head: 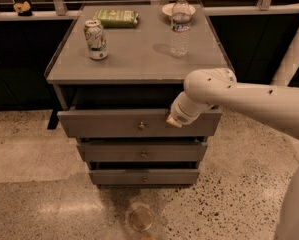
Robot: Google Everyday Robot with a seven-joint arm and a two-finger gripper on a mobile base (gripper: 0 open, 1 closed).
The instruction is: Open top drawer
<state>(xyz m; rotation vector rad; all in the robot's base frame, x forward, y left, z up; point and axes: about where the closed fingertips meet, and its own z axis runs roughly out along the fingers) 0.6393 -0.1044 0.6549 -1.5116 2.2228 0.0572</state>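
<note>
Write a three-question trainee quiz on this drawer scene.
1. True or false: the water bottle stands upright on the cabinet top.
2. The gripper is: A at the lowest drawer; B against the top drawer front, near its upper edge; C above the cabinet top.
3. Which drink container stands near the cabinet top's left side?
Key: 1 true; 2 B; 3 the can.

I see my end effector (pixel 173 120) at the front of the top drawer (pixel 109 124), right of its knob (pixel 141 126). The drawer stands partly out.
</note>
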